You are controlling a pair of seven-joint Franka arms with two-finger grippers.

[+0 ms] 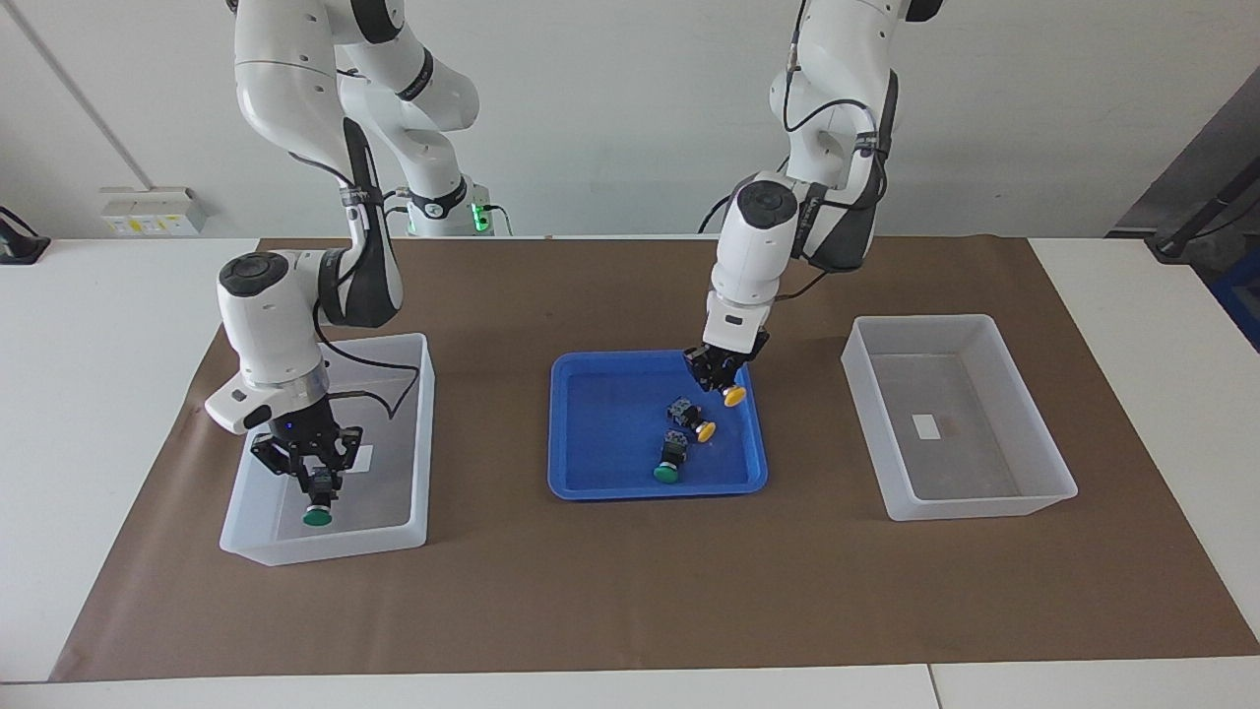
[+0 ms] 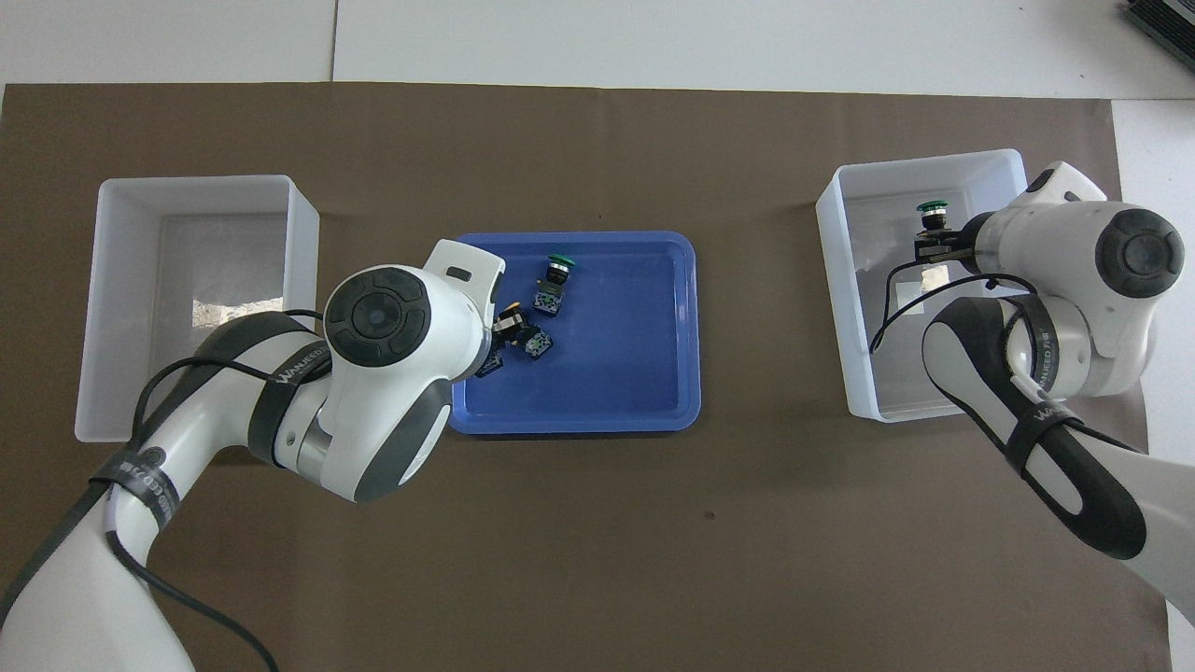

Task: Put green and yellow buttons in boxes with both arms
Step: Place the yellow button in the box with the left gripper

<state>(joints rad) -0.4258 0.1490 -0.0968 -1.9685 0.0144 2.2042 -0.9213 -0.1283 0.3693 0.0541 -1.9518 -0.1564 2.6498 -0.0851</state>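
Translucent plastic walls surround the right gripper (image 1: 320, 480), which is down inside the box (image 1: 418, 394) at the right arm's end of the table, clenched on the dark body of a green button (image 1: 317, 514). That button hangs below the fingers, its long axis close to level and its cap pointing away from the robots, a sensible attitude for letting it go from low height so it lands without bouncing out. In the overhead view the cap shows just past the fingertips, toward the box's wall farther from the robots.

The left gripper (image 1: 722, 377) is over the blue tray (image 1: 591, 473), at its edge toward the left arm's end, grasping a yellow button (image 1: 733, 395) by the body. The cap pokes out below the fingers, pointing away from the robots and toward the left arm's end, so the long axis runs close to level rather than plumb; I judge it is raised a little off the tray floor for carrying to the empty box (image 1: 984, 335).

Below that gripper, loose in the tray, a second yellow button (image 1: 693, 421) and a second green one (image 1: 670, 464) lie on their sides, caps pointing away from the robots.
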